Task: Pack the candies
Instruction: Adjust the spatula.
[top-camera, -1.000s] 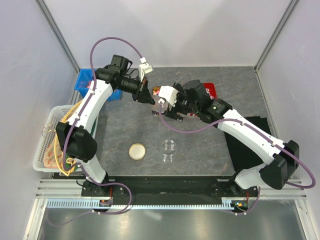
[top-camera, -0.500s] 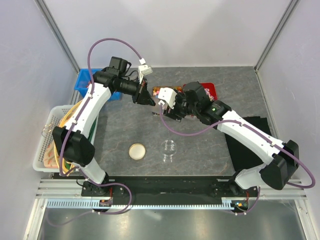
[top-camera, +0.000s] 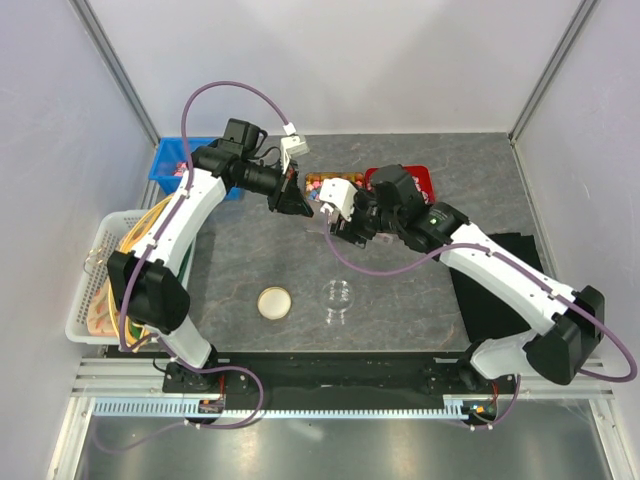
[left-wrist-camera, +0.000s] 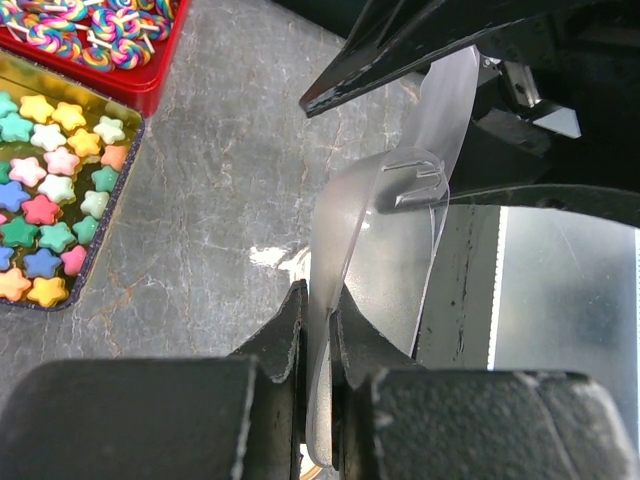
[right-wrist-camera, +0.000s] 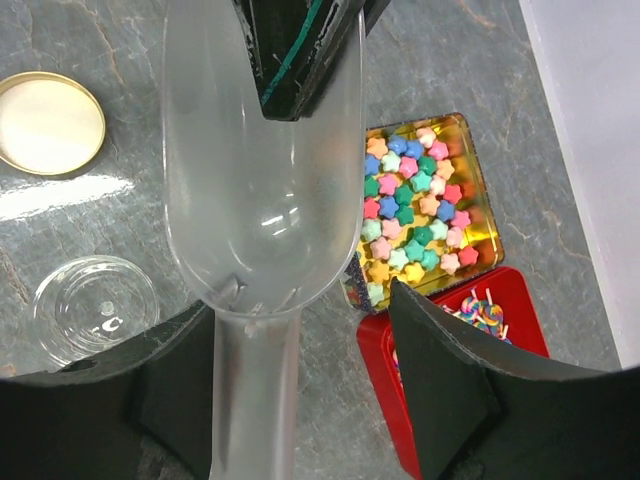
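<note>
The candies are small star-shaped sweets in mixed colours, lying in a gold tin at the back middle; they also show in the left wrist view. A clear plastic scoop is held empty in the air between the arms. My left gripper is shut on the scoop's front rim. My right gripper is open, with its jaws wide either side of the scoop's handle. The handle lies close to the left finger. Both grippers meet just in front of the tin.
A red bin of swirled lollipops sits right of the tin. A clear jar and its gold lid lie at the front middle. A blue bin is at the back left, a white basket is at the left and a black mat is at the right.
Both grippers and the scoop have shifted slightly towards the front, so more of the gold tin shows. My left gripper stays shut on the scoop.
</note>
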